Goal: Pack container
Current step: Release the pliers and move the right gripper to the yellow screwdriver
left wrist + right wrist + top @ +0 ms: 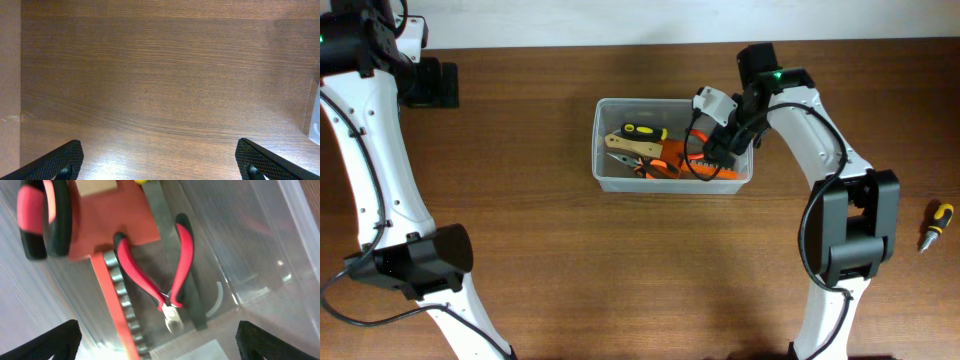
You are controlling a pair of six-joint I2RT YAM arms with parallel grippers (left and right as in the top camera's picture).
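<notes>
- Clear see-through plastic rectangular container (598,150): upright on the brown wooden table (520,240), a little right of centre and towards the far edge, open at the top, several hand tools lying in it.
- Right gripper (712,150): lowered into the right end of the container, fingers spread wide in the right wrist view (160,347), nothing clamped between them, container floor and clear wall (260,255) below.
- Left gripper (430,85): well apart from the container at the far left corner, fingers spread wide over bare wood (160,167), nothing held.
- Orange flat-bodied tool with a toothed bar (110,230): flat on the container floor, directly under the right wrist camera, exact type hard to tell.
- Red-handled cutters (170,280): just beside the orange tool, handles splayed, tip clear of the toothed bar.
- Yellow-and-black screwdriver (645,131): inside the container, near its far wall.
- Second small yellow-and-black screwdriver (935,225): alone on the table at the far right, well apart from the container.
</notes>
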